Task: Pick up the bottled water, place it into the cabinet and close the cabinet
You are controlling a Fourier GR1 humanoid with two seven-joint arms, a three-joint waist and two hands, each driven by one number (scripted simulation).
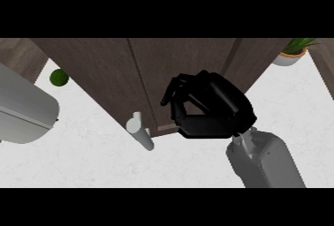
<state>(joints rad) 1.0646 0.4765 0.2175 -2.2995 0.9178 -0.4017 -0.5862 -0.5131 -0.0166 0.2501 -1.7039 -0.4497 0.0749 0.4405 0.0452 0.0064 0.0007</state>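
My right hand (pixel 207 115) is raised in front of the dark wooden cabinet (pixel 98 70), against its right door (pixel 189 57) near that door's lower edge. Its fingers are curled towards the thumb, and only the door's wood shows in the gap between them. The seam between the two doors runs just left of the hand. One pale handle sticks out at the lower corner of the left door. No bottled water shows in this view. My left hand is out of the picture.
A large grey rounded body (pixel 23 110) fills the left edge. A green fruit (pixel 58 77) lies by the cabinet's left side. A potted plant (pixel 292 52) stands at the upper right. The white counter (pixel 85 163) spreads below.
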